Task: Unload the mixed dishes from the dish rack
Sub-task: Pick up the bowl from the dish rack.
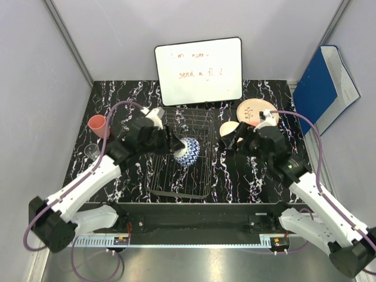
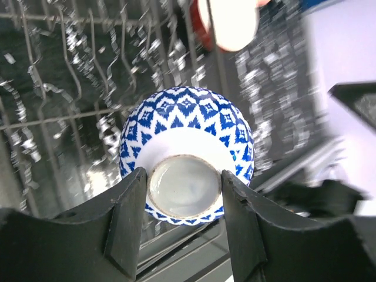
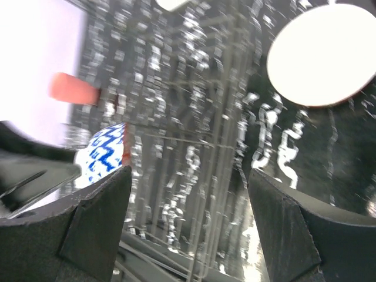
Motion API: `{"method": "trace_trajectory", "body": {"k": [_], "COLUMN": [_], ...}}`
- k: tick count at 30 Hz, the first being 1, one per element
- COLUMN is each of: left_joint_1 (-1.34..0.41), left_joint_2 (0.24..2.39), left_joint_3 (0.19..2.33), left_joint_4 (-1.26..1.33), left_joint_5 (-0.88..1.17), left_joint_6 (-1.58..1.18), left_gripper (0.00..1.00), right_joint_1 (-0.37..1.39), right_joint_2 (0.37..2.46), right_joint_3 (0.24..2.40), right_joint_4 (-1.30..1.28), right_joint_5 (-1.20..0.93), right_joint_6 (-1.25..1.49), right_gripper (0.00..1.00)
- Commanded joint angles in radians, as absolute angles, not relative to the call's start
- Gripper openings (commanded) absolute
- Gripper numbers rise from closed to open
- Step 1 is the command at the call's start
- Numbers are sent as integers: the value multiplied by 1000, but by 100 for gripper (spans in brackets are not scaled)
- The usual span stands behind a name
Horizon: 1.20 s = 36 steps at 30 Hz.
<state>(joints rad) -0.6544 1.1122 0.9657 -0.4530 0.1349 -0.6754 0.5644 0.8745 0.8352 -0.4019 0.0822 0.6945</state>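
The black wire dish rack (image 1: 176, 176) lies mid-table. The blue-and-white patterned bowl (image 1: 188, 152) is over it, tipped on its side. My left gripper (image 1: 175, 147) is shut on the bowl's foot ring; in the left wrist view the fingers (image 2: 126, 217) press both sides of the bowl (image 2: 187, 126). My right gripper (image 1: 237, 142) is open and empty just right of the rack, and its wrist view (image 3: 191, 223) looks across the rack wires (image 3: 205, 147). The cream bowl (image 1: 228, 128), plate (image 1: 257, 111), pink cup (image 1: 97, 124) and clear glass (image 1: 91, 151) stand on the table outside the rack.
A whiteboard (image 1: 198, 70) leans at the back, just behind the rack. A blue folder (image 1: 323, 82) leans on the right wall. Grey walls close in the left and right sides. The cup and glass stand near the left table edge.
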Motion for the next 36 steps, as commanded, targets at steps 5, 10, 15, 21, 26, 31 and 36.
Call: {"method": "trace_trajectory", "body": {"k": [5,10,15,21,26,31,36], "left_joint_1": [-499,-466,-442,-433,-433,-433,-434], "left_joint_2": [951,974,1063,1253,1275,1264,1253], "left_joint_3": [720,684,649,627,606,623,618], "left_joint_4": [352,671,1082,1570,1589,1580,1578], "left_joint_5": [563,652,676,670,678,687,698], "left_joint_6": [-964,-1138,-1380,-1687,-1690,-1690,-1695], "left_gripper": [0,0,0,0,0,0,0], "right_joint_1": [572,572,572,572,572,572,572], "right_joint_2": [718,677,614,563,541,600,696], "right_joint_3": [765,741,710,643,623,612,597], "right_joint_4": [-200,-154,-107,-14,69,168,316], "right_joint_5": [2,-43,-54,-101,-118,-164,-210], "right_joint_6": [732,741,747,776,784,805,836], "right_gripper": [87,87,87,86,86,85,83]}}
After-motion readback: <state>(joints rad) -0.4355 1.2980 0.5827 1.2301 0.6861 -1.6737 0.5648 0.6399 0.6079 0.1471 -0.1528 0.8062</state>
